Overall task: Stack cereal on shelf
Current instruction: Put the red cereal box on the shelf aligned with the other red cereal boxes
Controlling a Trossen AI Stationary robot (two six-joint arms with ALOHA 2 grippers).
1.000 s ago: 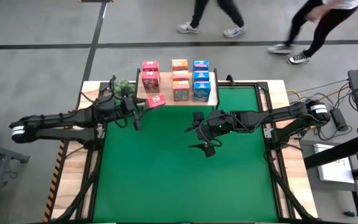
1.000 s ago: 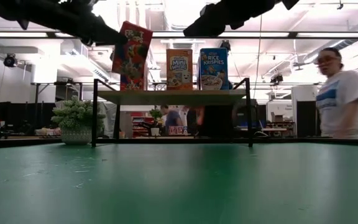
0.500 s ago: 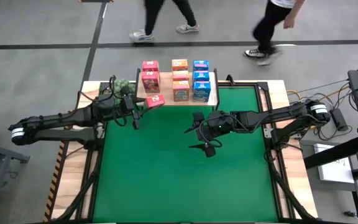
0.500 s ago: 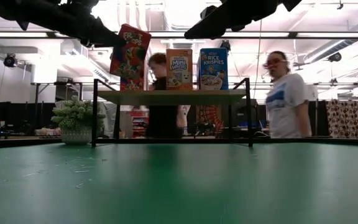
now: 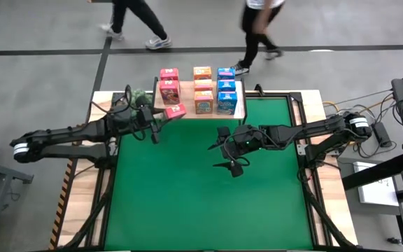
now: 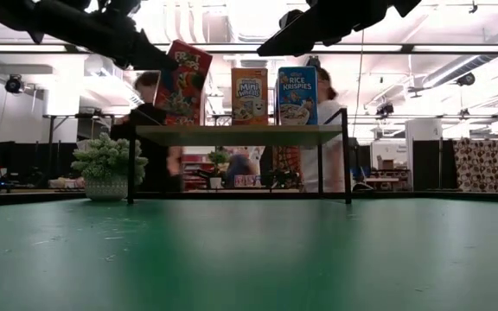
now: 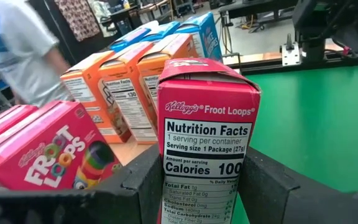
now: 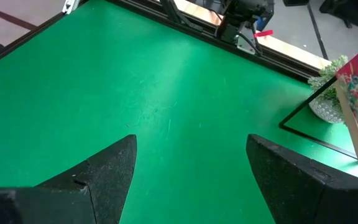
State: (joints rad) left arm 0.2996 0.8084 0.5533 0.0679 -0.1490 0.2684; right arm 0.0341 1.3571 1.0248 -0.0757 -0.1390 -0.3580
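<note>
At the near left corner of the shelf, the left gripper is carrying the last pink-red box, its fingers clamped on the box's two broad faces so the narrow nutrition panel faces the wrist camera. Seen from table height, the box is hanging tilted, its lower end at about board level beside the orange box and the blue one. The other eight boxes are already standing on the board in three colour rows. To finish this well, I'd judge the arm needs to bring the box upright, line it up in front of the other pink-red boxes, and set its base flat before letting go, without nudging the orange neighbours. Over mid-mat, the right gripper is waiting with its fingers spread wide and nothing between them. Beside the shelf the plant is sitting clear.
</note>
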